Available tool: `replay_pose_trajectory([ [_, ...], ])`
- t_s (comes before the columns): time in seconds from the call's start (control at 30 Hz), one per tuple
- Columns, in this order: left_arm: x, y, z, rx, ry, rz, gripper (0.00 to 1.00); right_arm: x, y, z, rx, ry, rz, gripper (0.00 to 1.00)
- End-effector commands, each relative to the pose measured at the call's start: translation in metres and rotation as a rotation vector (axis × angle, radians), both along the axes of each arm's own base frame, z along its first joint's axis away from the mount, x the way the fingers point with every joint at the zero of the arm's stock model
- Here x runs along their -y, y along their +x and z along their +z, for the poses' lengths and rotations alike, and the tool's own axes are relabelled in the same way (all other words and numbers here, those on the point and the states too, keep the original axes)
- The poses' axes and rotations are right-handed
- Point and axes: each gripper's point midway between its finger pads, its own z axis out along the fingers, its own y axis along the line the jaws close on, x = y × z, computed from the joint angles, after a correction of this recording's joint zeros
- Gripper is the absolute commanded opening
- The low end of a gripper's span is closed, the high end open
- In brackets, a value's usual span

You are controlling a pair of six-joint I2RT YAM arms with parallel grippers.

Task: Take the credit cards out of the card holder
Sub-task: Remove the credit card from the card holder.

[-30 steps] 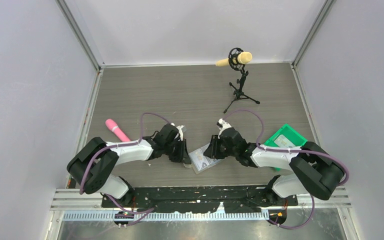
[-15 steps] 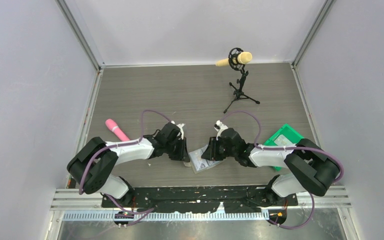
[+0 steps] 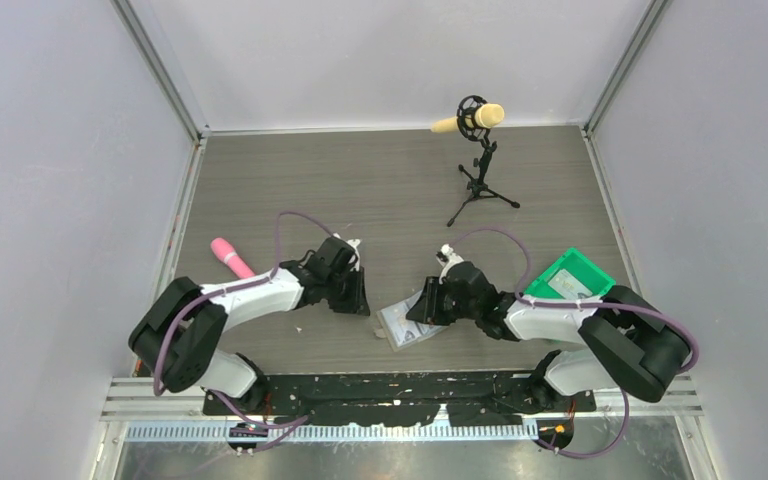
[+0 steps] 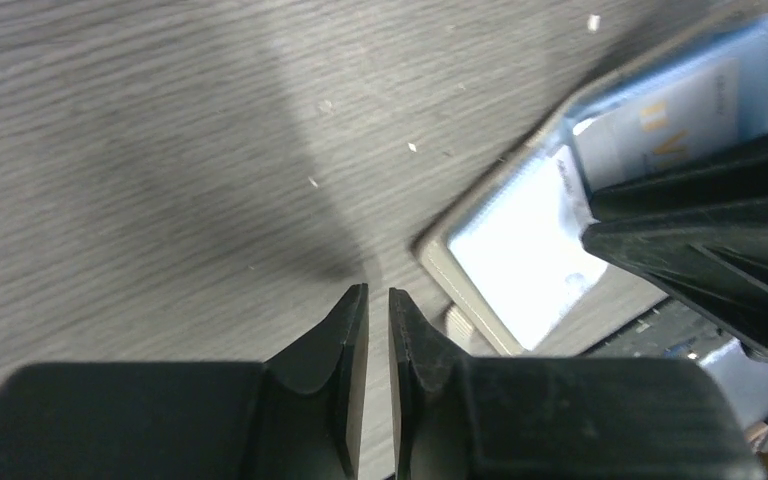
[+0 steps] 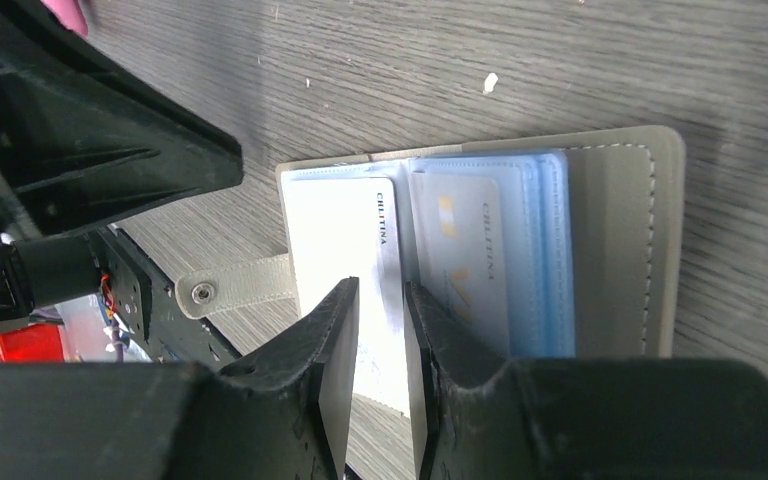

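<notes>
The card holder [image 3: 403,325] lies open on the table between my arms. In the right wrist view it [image 5: 615,250] shows its grey-olive edge, blue pockets and snap strap. A white credit card [image 5: 335,235] sits in its left pocket, and a second card [image 5: 460,255] with a gold mark sits in the right one. My right gripper [image 5: 381,300] hovers over the fold with its jaws a narrow gap apart and nothing between them; it also shows in the top view [image 3: 424,305]. My left gripper [image 4: 378,297] is shut and empty over bare table, left of the holder [image 4: 520,250].
A green bin [image 3: 572,277] stands by my right arm. A pink cylinder [image 3: 232,258] lies to the left. A microphone on a small tripod [image 3: 477,150] stands at the back. Grey walls enclose the table.
My left gripper has drawn back up and left, off the holder's left edge. My right gripper has stayed over the holder, barely moving. The holder has barely shifted.
</notes>
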Motion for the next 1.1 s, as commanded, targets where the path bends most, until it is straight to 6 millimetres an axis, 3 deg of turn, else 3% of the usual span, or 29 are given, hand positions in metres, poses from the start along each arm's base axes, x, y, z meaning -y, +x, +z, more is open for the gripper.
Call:
replay_pose_trajectory([
  [0.0, 0.021, -0.012, 0.038, 0.013, -0.143, -0.04, 0.17, 0.004, 0.002, 0.005, 0.015, 0.001, -0.042, 0.31],
  [0.27, 0.044, -0.04, 0.052, -0.011, -0.237, -0.064, 0.2, 0.008, 0.006, 0.008, 0.049, -0.046, -0.026, 0.31],
  [0.67, 0.031, -0.056, 0.024, -0.069, -0.139, -0.054, 0.47, 0.012, 0.004, 0.006, 0.05, -0.054, -0.031, 0.31],
  [0.97, 0.032, -0.057, 0.019, -0.08, -0.12, -0.064, 0.47, 0.013, 0.005, 0.012, 0.064, -0.055, -0.034, 0.31],
  [1.07, 0.036, -0.058, 0.017, -0.097, -0.126, -0.077, 0.33, 0.013, 0.005, 0.013, 0.063, -0.052, -0.031, 0.31],
])
